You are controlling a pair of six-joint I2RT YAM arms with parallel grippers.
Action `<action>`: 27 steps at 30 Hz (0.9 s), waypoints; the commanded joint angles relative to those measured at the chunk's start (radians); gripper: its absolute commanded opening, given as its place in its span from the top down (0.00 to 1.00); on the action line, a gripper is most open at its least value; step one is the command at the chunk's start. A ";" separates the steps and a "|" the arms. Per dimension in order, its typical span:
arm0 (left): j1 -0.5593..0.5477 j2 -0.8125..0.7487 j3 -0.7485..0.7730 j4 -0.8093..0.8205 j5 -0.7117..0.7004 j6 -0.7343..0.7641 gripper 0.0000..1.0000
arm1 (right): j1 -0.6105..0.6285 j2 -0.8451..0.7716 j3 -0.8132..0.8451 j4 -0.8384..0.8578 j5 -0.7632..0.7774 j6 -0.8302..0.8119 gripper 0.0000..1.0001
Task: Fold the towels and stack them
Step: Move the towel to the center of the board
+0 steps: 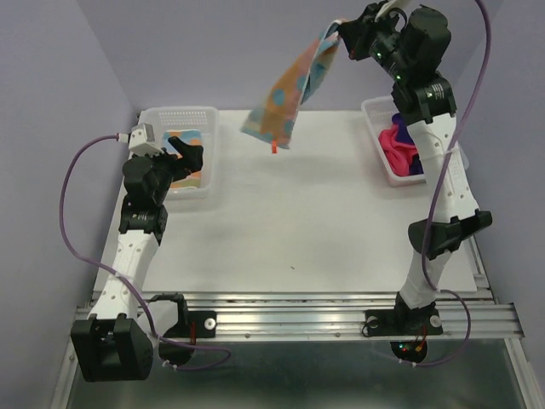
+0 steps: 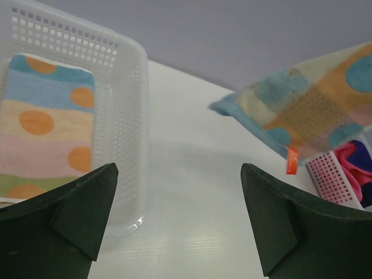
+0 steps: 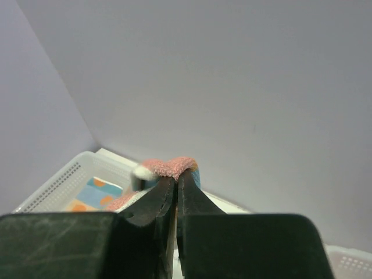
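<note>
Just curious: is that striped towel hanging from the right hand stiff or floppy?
Probably floppy: the striped towel, pinched at one edge by the right hand, hangs limp and draped. Likely light, since that small pinch carries it.

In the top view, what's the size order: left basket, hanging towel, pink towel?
Left basket and hanging towel: about alike, and the towel hangs nearer the camera, so no ranking.
Pink towel: smallest.

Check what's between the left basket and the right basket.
Top view: only the striped towel hanging from the right claw; the table between left basket and right basket is otherwise bare.
</note>
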 commanded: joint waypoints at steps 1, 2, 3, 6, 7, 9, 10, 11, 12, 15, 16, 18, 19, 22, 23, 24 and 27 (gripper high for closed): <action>0.001 -0.046 0.044 -0.001 0.011 -0.024 0.01 | -0.027 -0.059 -0.025 0.033 -0.005 -0.029 0.99; 0.001 -0.058 0.034 -0.006 0.010 -0.032 0.01 | -0.027 -0.102 -0.197 0.044 0.006 -0.029 0.96; 0.000 -0.062 0.027 -0.006 0.007 -0.036 0.01 | -0.027 -0.195 -0.305 0.059 0.035 -0.029 0.93; 0.000 -0.072 0.009 -0.016 -0.003 -0.047 0.01 | -0.027 -0.364 -0.825 0.182 0.098 -0.028 0.89; 0.001 -0.072 0.009 -0.024 0.000 -0.050 0.01 | -0.028 -0.468 -0.969 0.252 0.141 -0.035 0.84; 0.001 -0.071 0.006 -0.050 0.004 -0.053 0.01 | -0.028 -0.536 -1.276 0.283 0.187 -0.037 0.79; 0.001 -0.069 0.009 -0.059 0.010 -0.053 0.01 | -0.030 -0.556 -1.342 0.271 0.257 -0.023 0.75; 0.000 -0.071 0.006 -0.072 0.014 -0.055 0.01 | -0.031 -0.579 -1.441 0.257 0.297 -0.015 0.75; 0.001 -0.072 0.003 -0.076 0.011 -0.058 0.01 | -0.033 -0.587 -1.471 0.212 0.381 -0.006 0.75; 0.000 -0.074 -0.009 -0.084 0.014 -0.068 0.01 | -0.036 -0.595 -1.501 0.147 0.518 0.060 0.56; 0.001 -0.072 -0.011 -0.082 0.026 -0.074 0.01 | -0.036 -0.596 -1.492 0.129 0.555 0.072 0.32; 0.001 -0.068 -0.017 -0.085 0.046 -0.082 0.01 | -0.036 -0.596 -1.464 0.072 0.558 0.118 0.00; 0.001 -0.066 -0.020 -0.082 0.074 -0.087 0.01 | -0.036 -0.599 -1.446 0.060 0.528 0.126 0.00; 0.000 -0.062 -0.049 -0.073 0.134 -0.113 0.01 | -0.036 -0.613 -1.449 0.084 0.408 0.155 0.00; -0.038 -0.062 -0.069 -0.061 0.139 -0.122 0.01 | -0.033 -0.609 -1.456 0.090 0.363 0.172 0.00; -0.052 -0.062 -0.078 -0.052 0.139 -0.128 0.01 | -0.030 -0.593 -1.461 0.102 0.313 0.182 0.00; -0.129 -0.043 -0.092 -0.029 0.113 -0.140 0.01 | 0.005 -0.521 -1.475 0.162 0.192 0.210 0.00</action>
